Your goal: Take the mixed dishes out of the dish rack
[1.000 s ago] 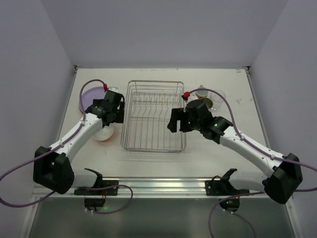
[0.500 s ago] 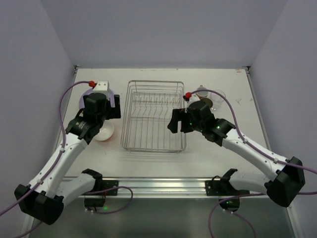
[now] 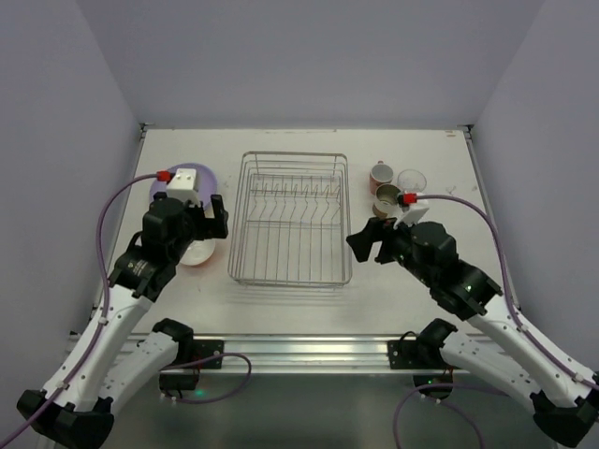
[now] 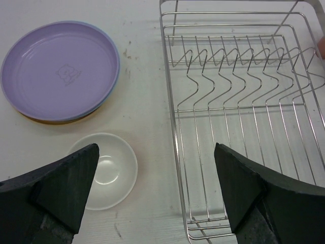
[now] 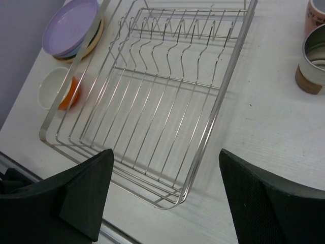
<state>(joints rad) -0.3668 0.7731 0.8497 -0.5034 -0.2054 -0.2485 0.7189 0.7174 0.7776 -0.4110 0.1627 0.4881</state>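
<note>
Plainly, stacked plates (image 4: 61, 68) and a bowl (image 4: 104, 170) were set left of the dish rack (image 3: 291, 281), cups (image 3: 387, 198) right. The left claw (image 4: 155, 178) and right claw (image 5: 175, 195) were held wide apart.

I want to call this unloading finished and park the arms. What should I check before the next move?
1. The rack holds no dishes: ok.
2. The left hand is open and holds nothing: ok.
3. The right hand is open and holds nothing: ok.
4. The plates are stacked left of the rack: ok.
5. The bowl sits upright, apart from the rack: ok.
6. The mug, cup and glass stand right of the rack: ok. Whether they touch each other: cannot tell.
</note>
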